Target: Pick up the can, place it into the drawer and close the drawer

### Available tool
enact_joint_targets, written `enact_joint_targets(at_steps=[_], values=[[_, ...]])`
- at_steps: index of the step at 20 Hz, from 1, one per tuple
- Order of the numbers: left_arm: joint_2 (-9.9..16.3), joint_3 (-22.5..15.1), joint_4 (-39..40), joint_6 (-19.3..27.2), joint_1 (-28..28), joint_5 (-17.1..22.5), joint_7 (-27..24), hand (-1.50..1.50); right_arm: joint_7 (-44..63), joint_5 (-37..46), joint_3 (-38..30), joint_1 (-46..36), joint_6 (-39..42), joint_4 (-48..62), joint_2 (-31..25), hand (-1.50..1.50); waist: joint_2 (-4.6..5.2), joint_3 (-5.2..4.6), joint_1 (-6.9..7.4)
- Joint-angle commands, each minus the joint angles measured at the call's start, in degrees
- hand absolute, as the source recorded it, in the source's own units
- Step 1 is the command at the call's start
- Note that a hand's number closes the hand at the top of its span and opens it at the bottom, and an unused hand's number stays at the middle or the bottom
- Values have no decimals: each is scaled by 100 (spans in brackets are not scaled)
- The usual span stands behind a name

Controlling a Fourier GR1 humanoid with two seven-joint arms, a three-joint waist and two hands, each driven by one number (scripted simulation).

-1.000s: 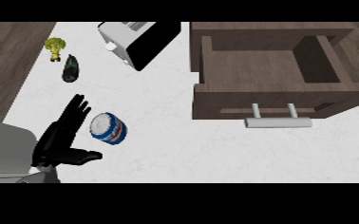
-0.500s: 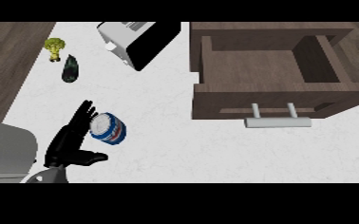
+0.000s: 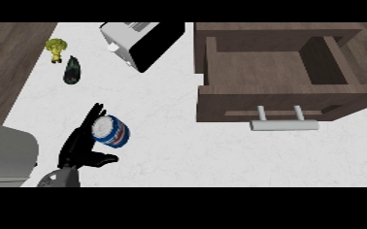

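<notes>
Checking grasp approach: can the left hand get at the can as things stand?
Probably yes. The left hand is open right beside the can, fingers along its left side and thumb below it. Nothing lies between them; the dark vegetable sits well away.

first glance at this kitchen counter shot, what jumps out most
The open brown drawer fills the upper right, its pale handle facing the counter. At lower left, the black left hand sits against the left side of a blue-and-white can, fingers extended alongside it. A toaster stands at top centre, with a small green vegetable and a dark one to its left.
</notes>
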Motion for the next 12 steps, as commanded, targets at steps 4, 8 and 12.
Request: enact_joint_targets(at_steps=[4,8,12], values=[[-176,94,405,79,-430,261,63,150,-228,-208,-265,106,367,347,-85,-150,-4,1,-6],[-107,-15,641,-658,-461,399,197,150,25,-25,19,145,137,-29,168,-150,-3,0,-3],[-101,-52,359,-776,-685,493,115,150,145,-229,-182,-300,95,482,-331,-150,1,0,20]])
